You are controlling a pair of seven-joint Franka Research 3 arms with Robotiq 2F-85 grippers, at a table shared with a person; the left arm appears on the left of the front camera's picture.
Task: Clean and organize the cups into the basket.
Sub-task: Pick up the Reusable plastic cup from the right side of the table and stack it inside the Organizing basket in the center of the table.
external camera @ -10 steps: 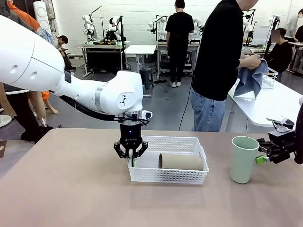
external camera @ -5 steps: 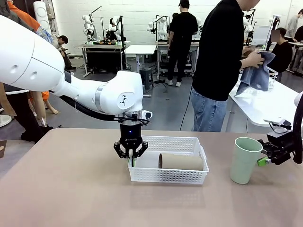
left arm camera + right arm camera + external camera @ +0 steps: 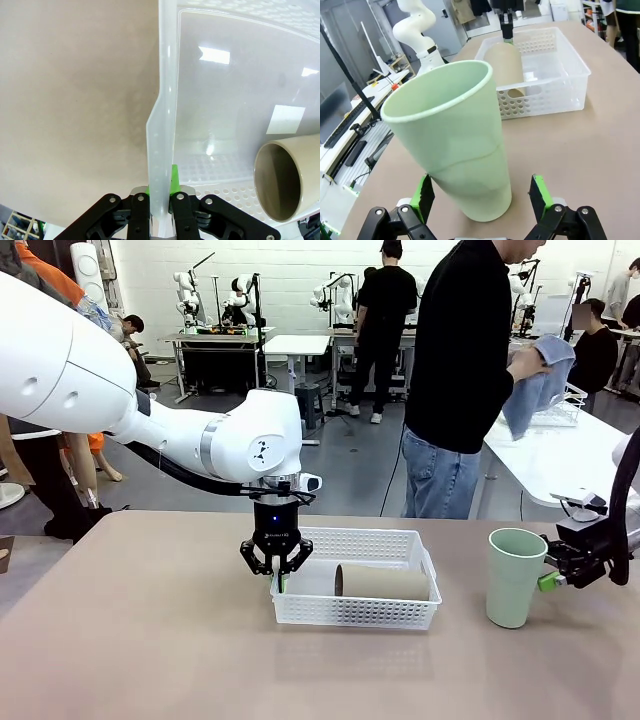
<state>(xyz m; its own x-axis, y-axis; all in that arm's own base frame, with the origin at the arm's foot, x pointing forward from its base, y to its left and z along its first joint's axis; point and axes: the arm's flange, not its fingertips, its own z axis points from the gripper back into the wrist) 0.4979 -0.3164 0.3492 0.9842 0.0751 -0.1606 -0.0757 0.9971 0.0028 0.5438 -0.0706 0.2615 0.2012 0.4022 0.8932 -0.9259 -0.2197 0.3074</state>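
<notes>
Front view: two cups [image 3: 385,583] [image 3: 514,578]; left jaws tight on one basket [image 3: 355,612]; right jaws apart

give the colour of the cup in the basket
Tan-brown; the cup shows best in the front view.

The table [image 3: 150,640] has a smooth, light brown top. A white basket [image 3: 352,611] with tiny holes in its sides sits on it. A green cup [image 3: 514,578] stands up on the table, well to the right of the basket, not touching it
</notes>
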